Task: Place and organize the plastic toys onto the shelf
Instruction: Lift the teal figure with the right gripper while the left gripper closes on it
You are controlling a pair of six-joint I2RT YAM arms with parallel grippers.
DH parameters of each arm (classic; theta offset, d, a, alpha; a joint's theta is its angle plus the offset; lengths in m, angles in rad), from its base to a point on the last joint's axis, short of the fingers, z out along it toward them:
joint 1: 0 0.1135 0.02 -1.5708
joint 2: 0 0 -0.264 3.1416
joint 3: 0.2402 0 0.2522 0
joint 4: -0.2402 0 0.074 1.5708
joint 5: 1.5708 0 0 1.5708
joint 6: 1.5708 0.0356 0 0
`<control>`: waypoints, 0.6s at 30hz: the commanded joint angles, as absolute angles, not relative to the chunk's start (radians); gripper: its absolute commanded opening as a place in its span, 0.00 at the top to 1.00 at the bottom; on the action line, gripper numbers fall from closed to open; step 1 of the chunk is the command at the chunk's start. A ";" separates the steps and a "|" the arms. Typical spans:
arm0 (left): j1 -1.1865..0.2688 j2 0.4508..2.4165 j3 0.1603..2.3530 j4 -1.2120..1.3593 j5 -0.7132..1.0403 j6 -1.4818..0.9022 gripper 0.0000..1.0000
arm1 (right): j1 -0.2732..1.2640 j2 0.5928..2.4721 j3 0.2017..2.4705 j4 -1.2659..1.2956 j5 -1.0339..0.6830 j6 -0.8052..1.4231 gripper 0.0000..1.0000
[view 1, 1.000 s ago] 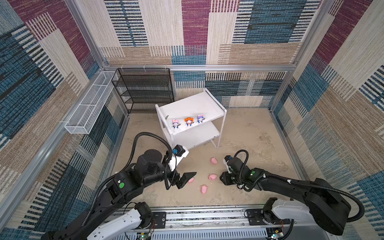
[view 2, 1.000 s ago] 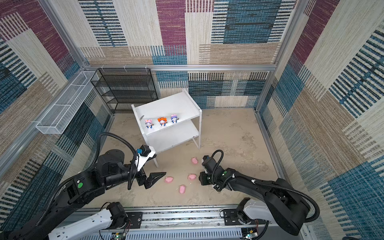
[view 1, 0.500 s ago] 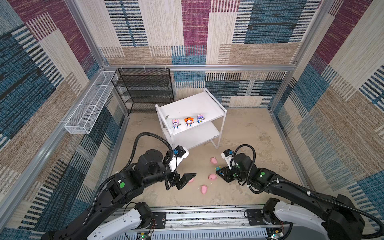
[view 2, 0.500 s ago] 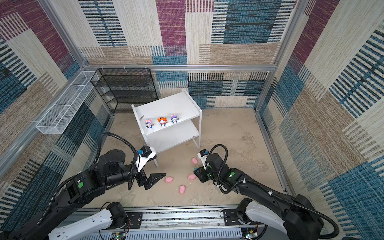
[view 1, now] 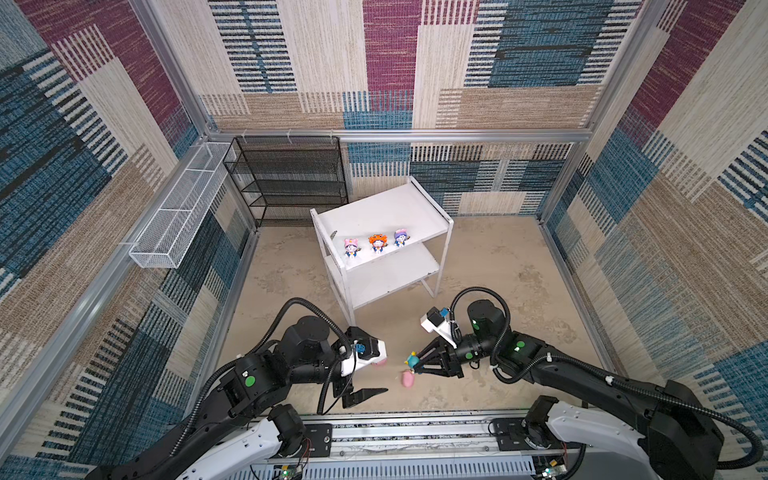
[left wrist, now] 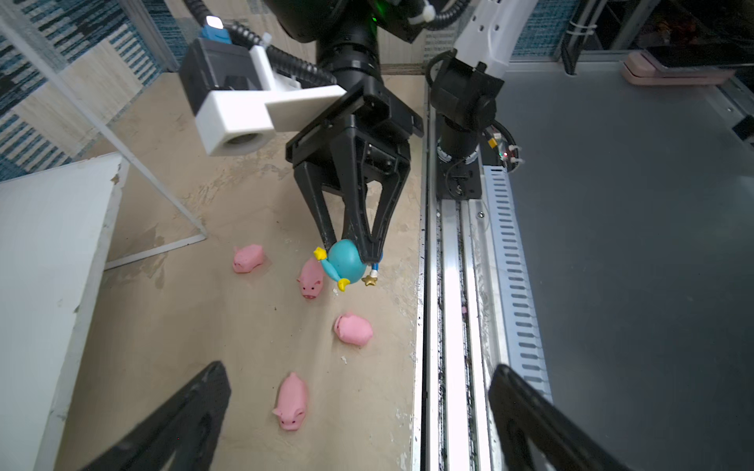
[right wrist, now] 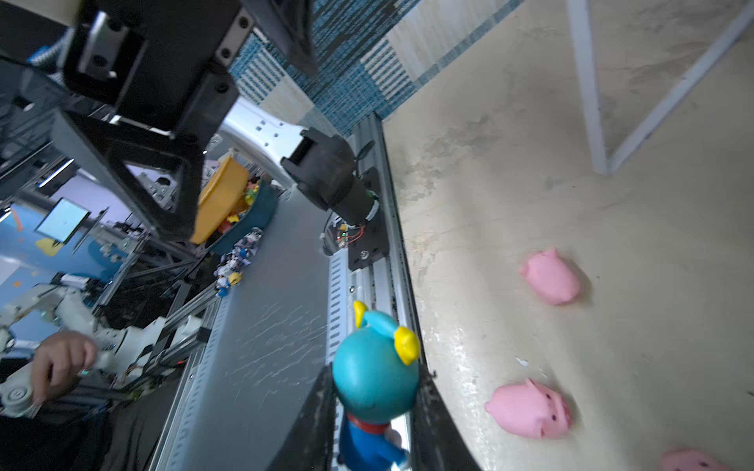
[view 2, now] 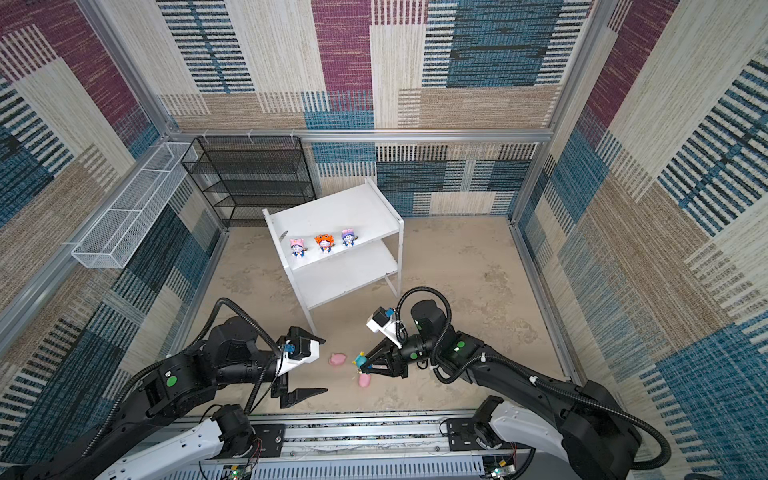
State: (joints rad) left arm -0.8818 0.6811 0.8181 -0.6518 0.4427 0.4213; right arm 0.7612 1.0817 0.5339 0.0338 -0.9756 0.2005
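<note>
The right pincer (left wrist: pixel 354 253) is pinching the teal-hooded figurine (left wrist: pixel 344 263) by its blue body, with the jaws pressing on either side below the round head, and is holding it off the counter (left wrist: pixel 212 326) close to the front rail (left wrist: pixel 453 285). The left pincer (view 2: pixel 309 363) is standing spread wide, gripping nothing, and is hovering over the counter facing the right pincer. Between the two arms, a pink pig (left wrist: pixel 311 279) is lying just beside the held figurine, a second pig (left wrist: pixel 248 257) is lying nearer a leg (left wrist: pixel 163 191) of the white shelf (left wrist: pixel 49 244), and a third pig (left wrist: pixel 353 329) and a fourth pig (left wrist: pixel 291 401) are lying closer to the left pincer. Farther out, the shelf is standing toward the back of the counter; in both top views its upper board (view 1: pixel 386 212) is carrying the pink-hooded figurine (view 1: pixel 351 248), the orange-hooded figurine (view 1: pixel 377 243) and the purple-hooded figurine (view 1: pixel 400 237) upright in a row along the front edge. A black mesh rack (view 1: pixel 286 183) is standing behind the shelf against the back wall.
</note>
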 commanded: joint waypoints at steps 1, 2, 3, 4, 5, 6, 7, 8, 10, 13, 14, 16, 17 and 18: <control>-0.898 0.699 0.816 -0.650 0.503 0.562 0.04 | 0.786 1.106 0.558 0.096 -1.119 0.144 0.80; -0.905 0.706 0.817 -0.650 0.504 0.584 0.06 | 0.794 1.117 0.567 0.081 -1.127 0.129 0.80; -0.916 0.712 0.818 -0.650 0.499 0.604 0.07 | 0.803 1.133 0.584 0.054 -1.135 0.106 0.80; -0.928 0.719 0.822 -0.650 0.492 0.622 0.08 | 0.806 1.148 0.598 0.029 -1.144 0.083 0.80; -0.940 0.725 0.827 -0.650 0.484 0.635 0.09 | 0.810 1.158 0.607 0.010 -1.153 0.066 0.80; -0.954 0.736 0.829 -0.650 0.473 0.647 0.11 | 0.812 1.169 0.619 -0.007 -1.164 0.046 0.81; -0.969 0.746 0.832 -0.650 0.457 0.660 0.12 | 0.813 1.175 0.628 -0.017 -1.176 0.033 0.81; -0.982 0.755 0.835 -0.650 0.445 0.668 0.14 | 0.814 1.177 0.636 -0.026 -1.190 0.021 0.81; -1.008 0.777 0.841 -0.652 0.431 0.683 0.15 | 0.815 1.181 0.652 -0.055 -1.205 -0.011 0.81; -1.036 0.806 0.849 -0.652 0.425 0.689 0.19 | 0.815 1.203 0.683 -0.120 -1.219 -0.065 0.81; -1.044 0.814 0.854 -0.652 0.420 0.692 0.21 | 0.815 1.213 0.688 -0.132 -1.224 -0.074 0.81; -1.059 0.834 0.863 -0.652 0.401 0.698 0.24 | 0.819 1.232 0.697 -0.140 -1.235 -0.086 0.81; -1.064 0.842 0.869 -0.651 0.392 0.699 0.25 | 0.823 1.237 0.699 -0.144 -1.236 -0.092 0.81; -1.067 0.852 0.874 -0.650 0.380 0.703 0.26 | 0.825 1.242 0.701 -0.146 -1.236 -0.096 0.82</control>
State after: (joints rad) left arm -1.0595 0.8391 0.8581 -0.6537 0.4168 0.6659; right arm 0.8192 1.2320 0.6888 -0.1150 -1.2037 -0.0490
